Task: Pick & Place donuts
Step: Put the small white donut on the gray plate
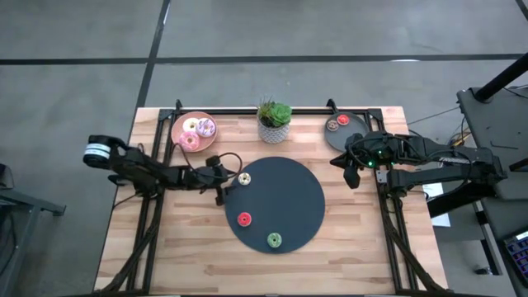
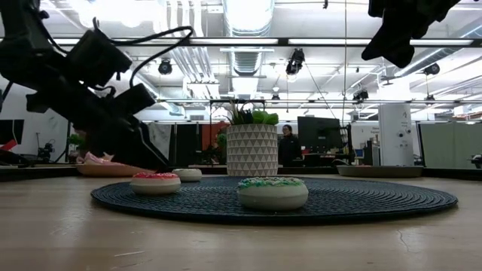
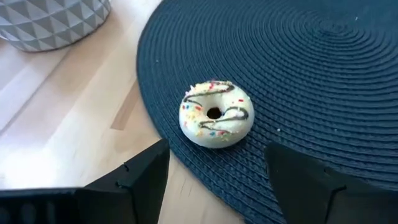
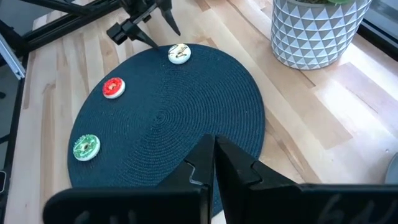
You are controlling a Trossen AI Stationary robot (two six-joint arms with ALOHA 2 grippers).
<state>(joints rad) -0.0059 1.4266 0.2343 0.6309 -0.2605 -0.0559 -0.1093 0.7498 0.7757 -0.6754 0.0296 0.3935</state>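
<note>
A cream donut with dark drizzle (image 3: 216,114) lies flat near the left rim of the dark round mat (image 1: 289,186). My left gripper (image 3: 217,171) is open, low, just left of the cream donut (image 1: 244,178), its fingers short of it and apart from it. A red donut (image 1: 244,219) and a green donut (image 1: 274,240) also lie on the mat. Three frosted donuts (image 1: 196,132) sit on the pink plate (image 1: 177,125). Two tiny donuts (image 1: 337,124) rest on the grey plate (image 1: 356,134). My right gripper (image 4: 214,158) is shut, raised beside the mat's right edge.
A potted plant in a white patterned pot (image 1: 275,122) stands at the far edge between the two plates. The dark mat fills the table's middle. Bare wood (image 1: 181,247) lies along the near edge and at both sides of the mat.
</note>
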